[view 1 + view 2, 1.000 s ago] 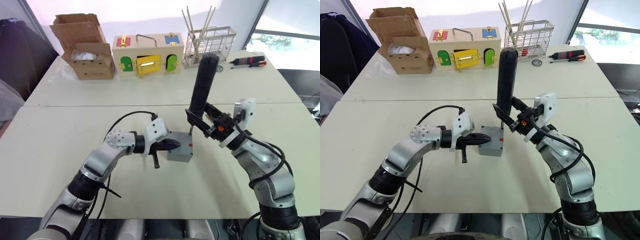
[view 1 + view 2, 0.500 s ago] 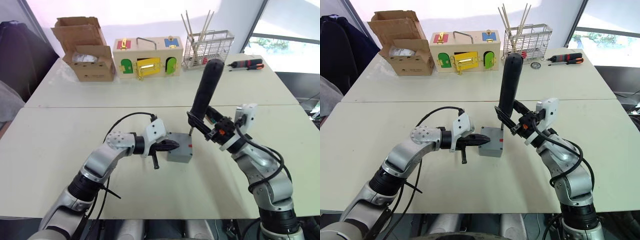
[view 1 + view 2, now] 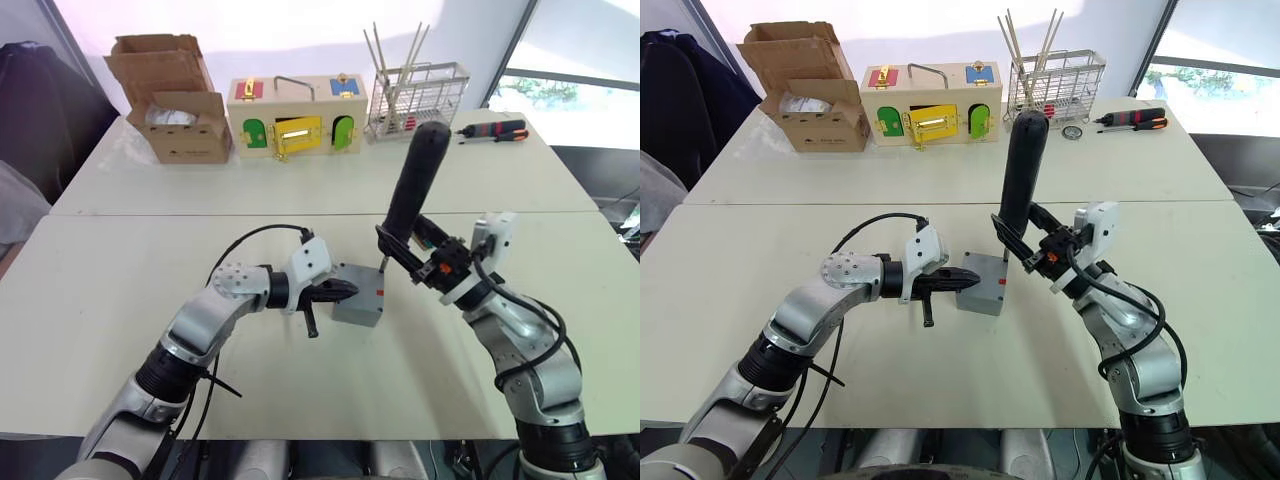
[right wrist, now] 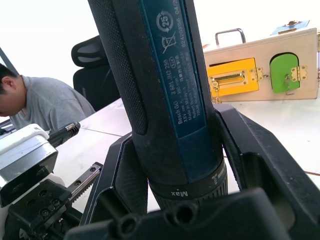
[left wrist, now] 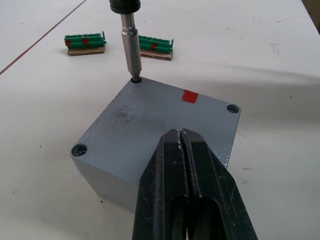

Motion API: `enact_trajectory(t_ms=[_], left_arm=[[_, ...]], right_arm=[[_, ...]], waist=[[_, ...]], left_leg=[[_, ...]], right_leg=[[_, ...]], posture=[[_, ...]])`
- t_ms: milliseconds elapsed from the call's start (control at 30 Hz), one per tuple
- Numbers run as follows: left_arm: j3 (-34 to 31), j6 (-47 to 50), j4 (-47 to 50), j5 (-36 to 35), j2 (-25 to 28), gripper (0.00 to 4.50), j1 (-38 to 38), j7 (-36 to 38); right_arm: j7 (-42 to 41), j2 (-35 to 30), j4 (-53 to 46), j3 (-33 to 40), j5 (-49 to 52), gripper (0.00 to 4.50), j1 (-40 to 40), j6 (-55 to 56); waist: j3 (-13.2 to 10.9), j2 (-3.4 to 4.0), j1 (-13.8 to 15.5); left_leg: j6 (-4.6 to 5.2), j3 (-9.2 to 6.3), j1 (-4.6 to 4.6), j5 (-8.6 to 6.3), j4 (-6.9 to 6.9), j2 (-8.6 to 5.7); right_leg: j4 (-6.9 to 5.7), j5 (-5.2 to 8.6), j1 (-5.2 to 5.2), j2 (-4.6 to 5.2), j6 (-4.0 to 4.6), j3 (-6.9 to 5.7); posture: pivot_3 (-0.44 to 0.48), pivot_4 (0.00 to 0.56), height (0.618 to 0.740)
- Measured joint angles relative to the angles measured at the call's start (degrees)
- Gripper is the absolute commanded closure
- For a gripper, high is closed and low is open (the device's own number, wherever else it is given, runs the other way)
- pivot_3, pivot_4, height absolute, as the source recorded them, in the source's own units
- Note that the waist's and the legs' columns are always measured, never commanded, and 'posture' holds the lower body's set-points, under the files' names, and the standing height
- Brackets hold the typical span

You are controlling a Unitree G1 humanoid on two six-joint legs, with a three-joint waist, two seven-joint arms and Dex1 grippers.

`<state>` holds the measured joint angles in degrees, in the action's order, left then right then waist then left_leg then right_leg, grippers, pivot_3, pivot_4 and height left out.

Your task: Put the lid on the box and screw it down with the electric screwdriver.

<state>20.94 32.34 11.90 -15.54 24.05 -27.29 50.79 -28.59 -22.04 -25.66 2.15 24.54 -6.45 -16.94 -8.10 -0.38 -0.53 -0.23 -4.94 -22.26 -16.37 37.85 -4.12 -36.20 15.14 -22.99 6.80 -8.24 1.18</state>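
The grey box [image 3: 360, 297] sits mid-table with the lid [image 5: 160, 127] lying flat on top of it, a red mark near one edge. My right gripper [image 3: 402, 247] is shut on the thick black electric screwdriver [image 3: 412, 185], which stands nearly upright, leaning a little to the right. Its metal bit [image 5: 131, 50] rests in a corner screw hole of the lid. My left gripper [image 5: 181, 134] is shut, its joined tips over the middle of the lid from the left side of the box.
At the table's back stand a cardboard carton [image 3: 175, 100], a wooden box with coloured doors [image 3: 292, 112], a wire rack with sticks [image 3: 420, 92] and a red-and-black hand screwdriver [image 3: 495, 129]. Green terminal strips [image 5: 85, 42] lie beyond the box. A seated person [image 4: 35, 102] is behind.
The screwdriver's top has leaned slightly further right with my right gripper. The box and the lid have turned slightly clockwise; my left gripper has stayed about in place.
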Motion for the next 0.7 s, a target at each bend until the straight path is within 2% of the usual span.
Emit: enact_trajectory(t_ms=[700], left_arm=[[0.01, -0.16, -0.01, 0.06, -0.25, 4.5, 0.64, 0.23]], right_arm=[[-0.05, 0.56, -0.07, -0.44, -0.65, 2.64, 0.49, 1.07]], waist=[[0.04, -0.02, 0.04]], left_leg=[[0.01, -0.02, 0.0, -0.02, 0.0, 0.0]], right_leg=[[0.06, 0.0, 0.03, 0.0, 0.0, -0.01]], posture=[[0.0, 0.15, 0.73]])
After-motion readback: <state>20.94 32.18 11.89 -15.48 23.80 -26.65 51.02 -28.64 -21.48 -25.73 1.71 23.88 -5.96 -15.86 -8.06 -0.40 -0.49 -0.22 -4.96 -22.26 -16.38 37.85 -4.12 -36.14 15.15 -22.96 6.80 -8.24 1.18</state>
